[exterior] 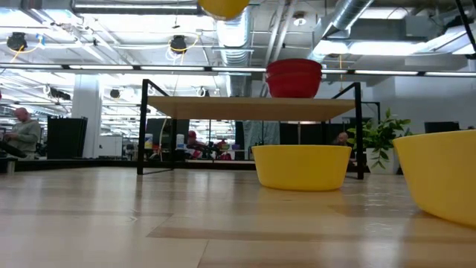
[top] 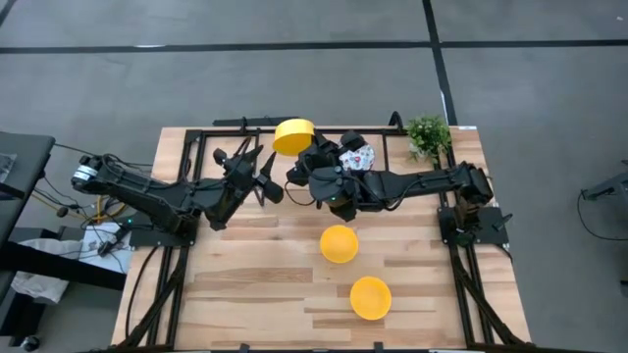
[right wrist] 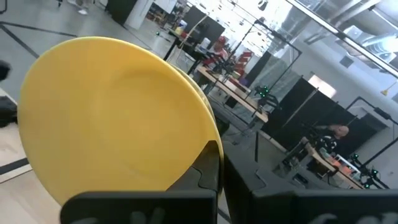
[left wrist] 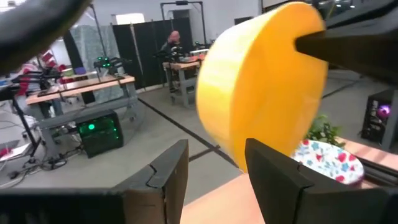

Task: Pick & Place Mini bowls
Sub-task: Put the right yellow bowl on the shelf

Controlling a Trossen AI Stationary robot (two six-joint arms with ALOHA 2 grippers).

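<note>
Reaching toward the middle, my left gripper (top: 263,176) hangs released above the tabletop (top: 245,284). My right gripper (top: 302,149) grasps a yellow bowl (top: 293,135) by its rim, raised beside the stacked floral bowls (top: 357,155); two yellow bowls (top: 340,243) sit nearer the front.

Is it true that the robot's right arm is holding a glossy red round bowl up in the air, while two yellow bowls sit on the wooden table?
Not quite: the held bowl is glossy yellow, not red, as the high view shows. The right gripper holds it aloft, and two yellow bowls sit on the wooden table.
</note>
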